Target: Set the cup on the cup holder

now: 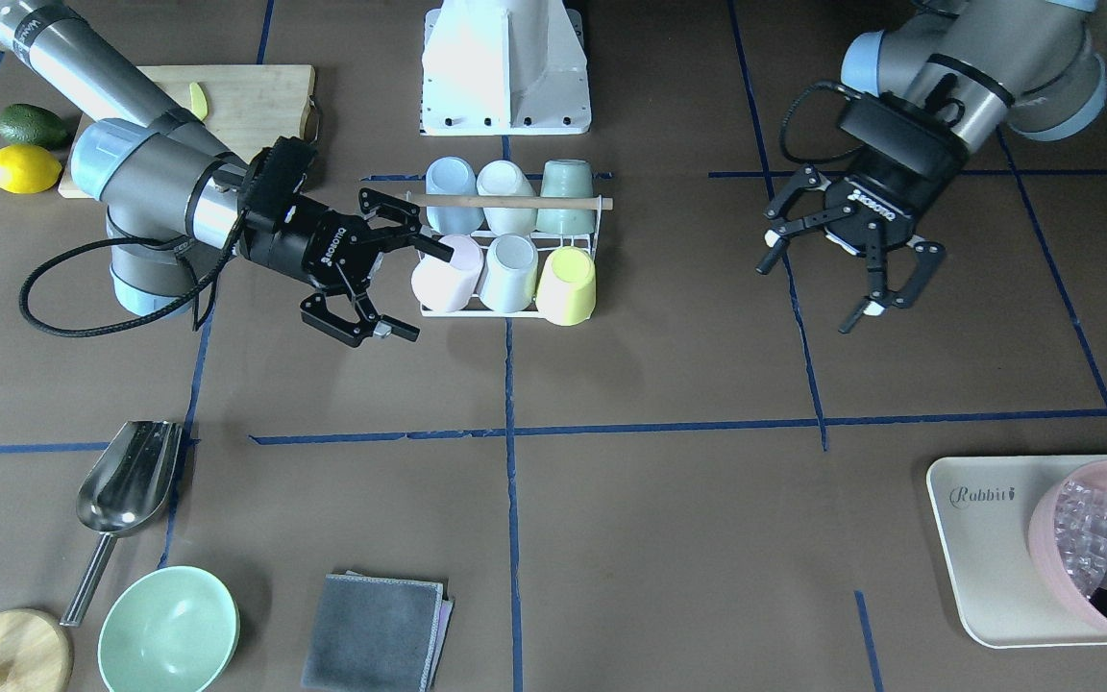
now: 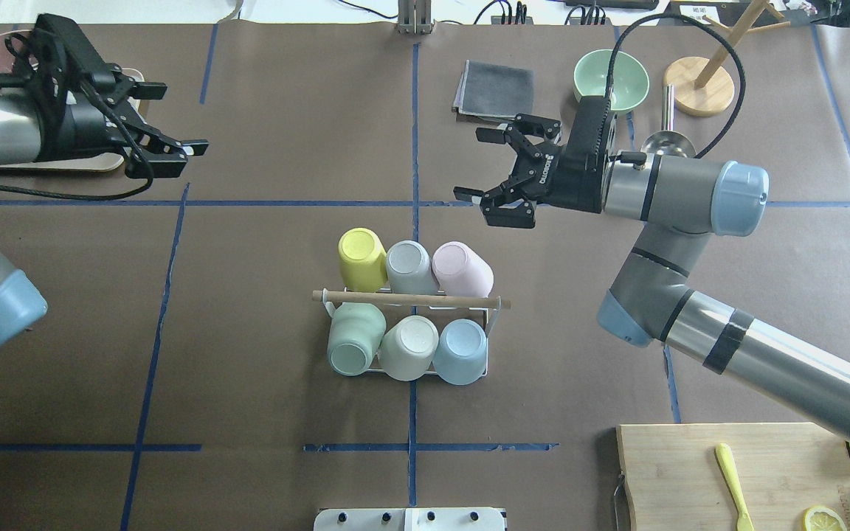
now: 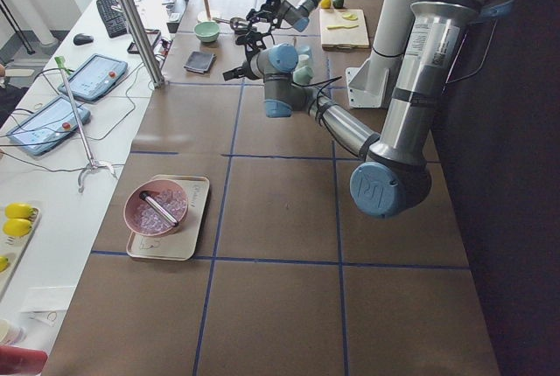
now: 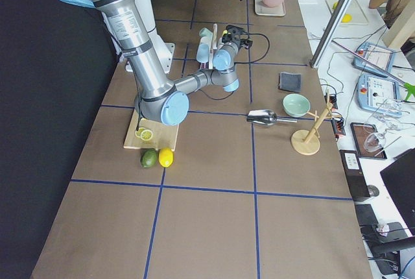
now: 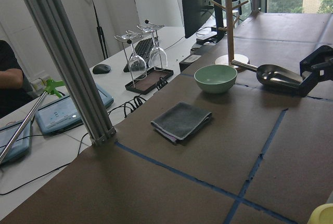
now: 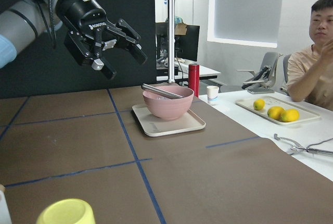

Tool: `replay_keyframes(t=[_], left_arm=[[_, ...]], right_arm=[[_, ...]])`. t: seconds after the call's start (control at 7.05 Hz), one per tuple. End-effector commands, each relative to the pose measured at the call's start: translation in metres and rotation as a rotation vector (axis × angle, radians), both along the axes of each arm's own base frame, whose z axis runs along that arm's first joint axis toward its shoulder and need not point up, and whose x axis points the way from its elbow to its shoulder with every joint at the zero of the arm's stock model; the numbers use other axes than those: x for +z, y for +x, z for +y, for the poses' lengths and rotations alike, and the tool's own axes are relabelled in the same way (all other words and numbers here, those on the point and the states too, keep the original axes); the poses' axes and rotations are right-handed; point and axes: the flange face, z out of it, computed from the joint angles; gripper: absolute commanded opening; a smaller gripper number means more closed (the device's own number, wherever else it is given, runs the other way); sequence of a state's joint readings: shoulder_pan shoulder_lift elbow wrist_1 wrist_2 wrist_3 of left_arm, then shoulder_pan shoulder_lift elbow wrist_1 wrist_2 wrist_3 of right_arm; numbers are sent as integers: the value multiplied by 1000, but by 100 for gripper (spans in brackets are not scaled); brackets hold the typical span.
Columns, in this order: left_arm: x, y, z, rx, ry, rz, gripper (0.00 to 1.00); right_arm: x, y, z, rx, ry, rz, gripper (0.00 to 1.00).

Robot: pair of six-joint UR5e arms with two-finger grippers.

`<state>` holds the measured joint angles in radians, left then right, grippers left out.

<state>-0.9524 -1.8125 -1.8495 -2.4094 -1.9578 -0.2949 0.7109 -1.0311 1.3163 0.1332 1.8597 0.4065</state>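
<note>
The cup holder, a white wire rack with a wooden rod (image 1: 515, 202) (image 2: 410, 299), stands at mid-table. Several cups sit upside down on it in two rows. Among them are a pink cup (image 1: 446, 277) (image 2: 462, 269), a yellow cup (image 1: 568, 284) (image 2: 361, 258) and a blue cup (image 2: 462, 350). My right gripper (image 1: 416, 288) (image 2: 473, 166) is open and empty, beside the pink cup's end of the rack. One finger overlaps the pink cup in the front view. My left gripper (image 1: 808, 298) (image 2: 174, 122) is open and empty, well away from the rack.
A cutting board (image 1: 246, 96), a lemon (image 1: 23, 168) and an avocado (image 1: 32, 125) lie behind my right arm. A metal scoop (image 1: 126, 481), a green bowl (image 1: 169, 630), a grey cloth (image 1: 376, 630) and a wooden stand (image 2: 705, 81) are on my right. A tray (image 1: 981, 548) with a pink bowl is on my left.
</note>
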Motion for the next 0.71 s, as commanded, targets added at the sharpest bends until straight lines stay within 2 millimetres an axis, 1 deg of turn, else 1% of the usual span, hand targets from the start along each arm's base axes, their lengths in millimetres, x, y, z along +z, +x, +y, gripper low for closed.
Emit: replay_keyframes(t=[0.0, 0.14, 0.28, 0.43, 0.57], left_arm=[[31, -86, -40, 2, -344, -110, 100], [34, -107, -35, -31, -467, -155, 100], [52, -130, -40, -81, -589, -199, 100], [77, -133, -41, -90, -708, -248, 100], [100, -138, -37, -97, -809, -281, 100]], right_arm=[[0, 7, -37, 24, -143, 174, 100], [-4, 7, -48, 30, -227, 265, 100], [-12, 14, -57, 17, -323, 366, 100], [-10, 24, -71, 13, -435, 468, 100], [-5, 31, -79, 24, -546, 564, 100]])
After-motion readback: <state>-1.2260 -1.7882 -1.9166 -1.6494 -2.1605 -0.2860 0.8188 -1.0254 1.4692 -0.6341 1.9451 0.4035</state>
